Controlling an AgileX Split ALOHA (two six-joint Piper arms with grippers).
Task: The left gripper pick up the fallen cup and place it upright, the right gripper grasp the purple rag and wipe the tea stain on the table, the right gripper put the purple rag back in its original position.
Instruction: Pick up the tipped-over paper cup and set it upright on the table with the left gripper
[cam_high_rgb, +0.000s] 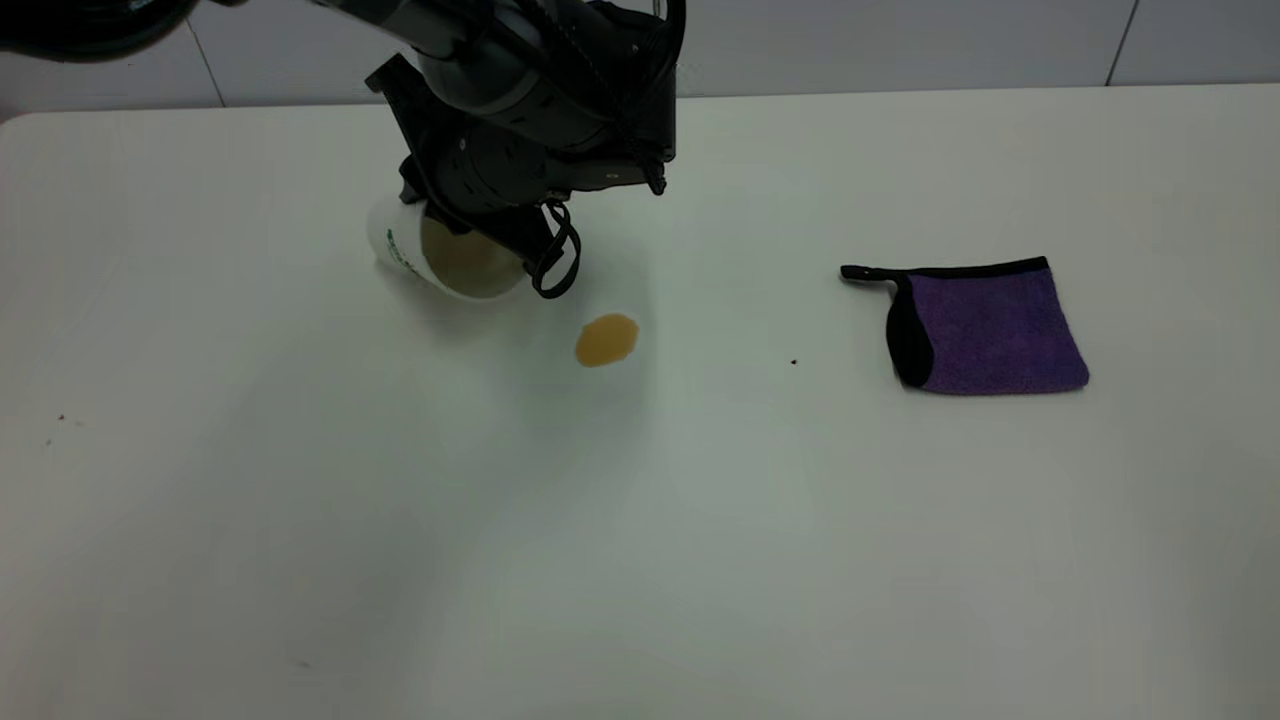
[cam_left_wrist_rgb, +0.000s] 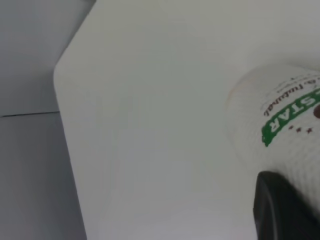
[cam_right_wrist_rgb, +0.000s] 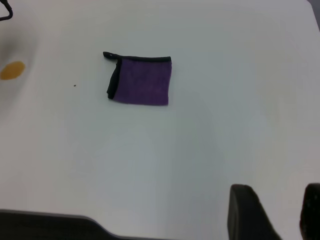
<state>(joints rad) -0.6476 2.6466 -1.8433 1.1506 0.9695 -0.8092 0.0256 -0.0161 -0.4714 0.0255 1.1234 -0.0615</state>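
Surroundings: tea stain (cam_high_rgb: 606, 340) just right of and nearer than cup, purple rag (cam_high_rgb: 985, 328) flat, far right, tiny black speck (cam_high_rgb: 794, 362) between | Cup (cam_high_rgb: 445, 255): tilted, white, green lettering, tan-stained inside, no liquid seen, far-left on table (cam_high_rgb: 300, 520) | My left gripper (cam_high_rgb: 500, 235) clamped on cup | My right gripper (cam_right_wrist_rgb: 280, 215) parted, holding nothing, off the rag.

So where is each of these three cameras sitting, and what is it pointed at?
Exterior view: outside the rig, looking steeply down at the table; shows the left gripper at the cup.
Left wrist view: on the left arm, close on the cup; one black finger shows.
Right wrist view: on the right arm, high over the purple rag; the right gripper shows.
Exterior and right wrist views share the tea stain and rag.
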